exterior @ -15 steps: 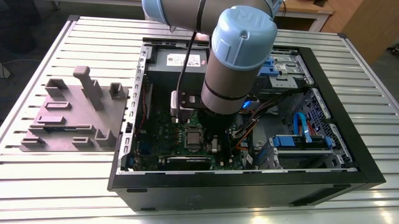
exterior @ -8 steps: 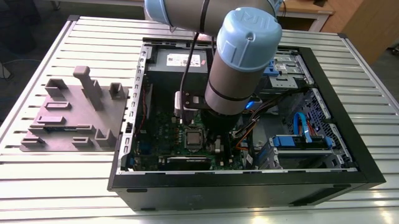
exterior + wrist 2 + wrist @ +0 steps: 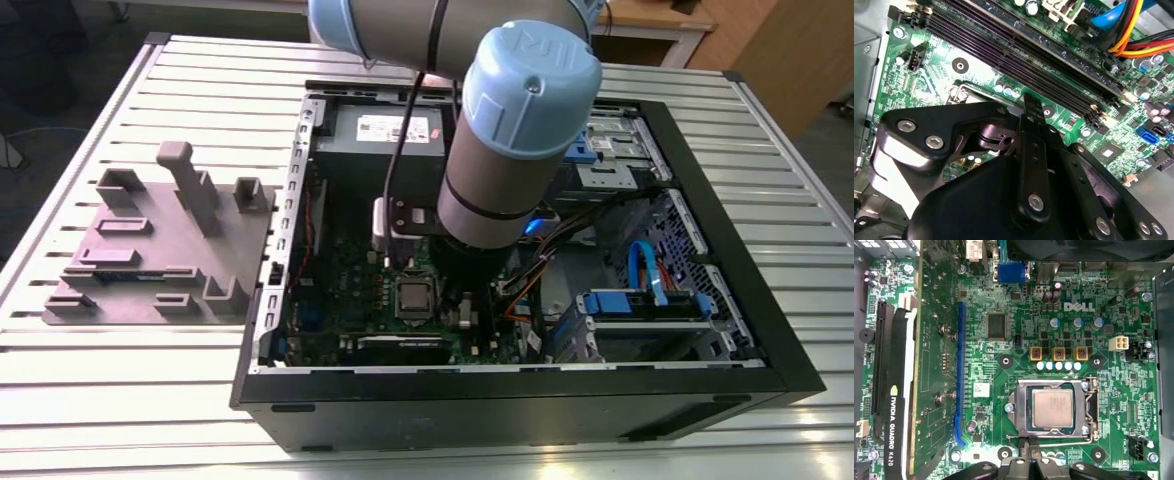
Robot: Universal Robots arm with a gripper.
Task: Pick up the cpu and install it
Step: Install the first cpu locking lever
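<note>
robot lab, slatted metal bench [image 3: 134, 385], open pc [image 3: 534, 405]

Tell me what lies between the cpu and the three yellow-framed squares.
In the first wrist view, a row of pale round caps and the socket frame's edge lie between the cpu and the yellow-framed squares.

Grey arm [image 3: 501, 175] — blue caps [image 3: 534, 85], black hand [image 3: 1030, 461].
</note>
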